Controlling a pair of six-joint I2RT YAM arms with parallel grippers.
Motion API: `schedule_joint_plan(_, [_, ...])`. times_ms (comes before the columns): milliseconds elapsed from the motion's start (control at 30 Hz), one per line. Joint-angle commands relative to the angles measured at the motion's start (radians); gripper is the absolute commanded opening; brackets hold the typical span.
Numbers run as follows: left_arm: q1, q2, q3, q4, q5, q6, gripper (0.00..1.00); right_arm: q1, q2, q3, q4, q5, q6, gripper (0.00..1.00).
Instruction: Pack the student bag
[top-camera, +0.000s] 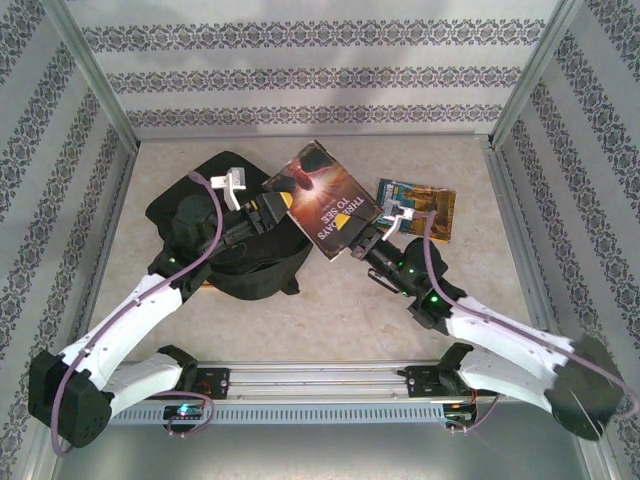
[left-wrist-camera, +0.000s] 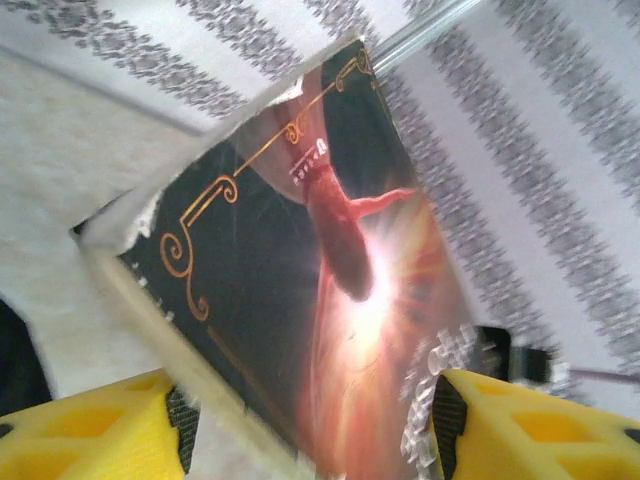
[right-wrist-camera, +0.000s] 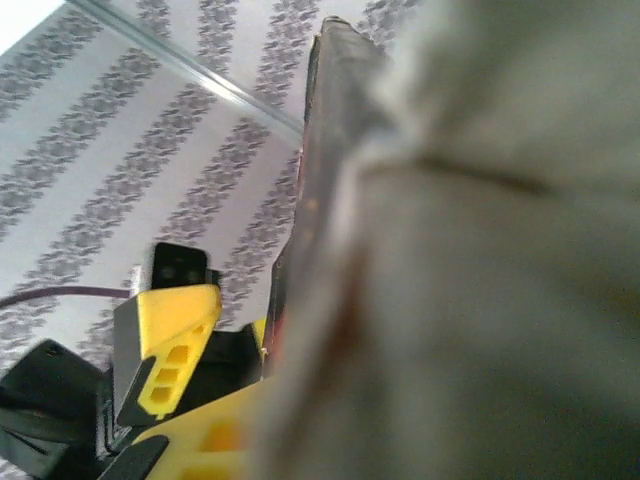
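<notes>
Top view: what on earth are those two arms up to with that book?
The right arm has its jaws clamped on a dark book, tilted up off the table beside the black backpack. The left arm has its jaws around the opposite edge; whether they grip is unclear. A second book lies on the table.

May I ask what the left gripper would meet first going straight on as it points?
The left gripper would meet the red-and-black book, already between its fingers; beyond it probably the right gripper, depth unclear.

arms (top-camera: 130, 320): white links, black joints | cables (top-camera: 215, 215): mauve | end effector fingers (left-wrist-camera: 90, 430): yellow | LEDs (top-camera: 432, 298): green
</notes>
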Motion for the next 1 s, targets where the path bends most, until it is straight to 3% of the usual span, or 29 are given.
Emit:
schedule_joint_plan(0, [-0.012,0.046,0.142,-0.456,-0.025,0.361,0.68,-0.021,-0.103,0.063,-0.423,0.139,-0.156,0.00])
schedule_joint_plan(167, [-0.085,0.201,0.328,-0.882,-0.186,0.654,0.72,-0.149,-0.160,0.083,-0.599,-0.002,-0.143,0.00])
schedule_joint_plan(267, [-0.136,0.279,0.384,-1.012,-0.263,0.739,0.72,-0.229,-0.168,0.073,-0.636,-0.083,-0.127,0.00])
schedule_joint_plan(433, [-0.158,0.316,0.374,-1.061,-0.347,0.785,0.72,-0.296,-0.168,0.066,-0.655,-0.179,-0.116,0.00])
schedule_joint_plan(767, [-0.161,0.363,0.357,-1.052,-0.354,0.800,0.69,-0.320,-0.152,0.061,-0.671,-0.222,-0.115,0.00])
schedule_joint_plan(967, [-0.161,0.408,0.361,-1.034,-0.405,0.801,0.61,-0.333,-0.158,0.066,-0.668,-0.244,-0.119,0.00])
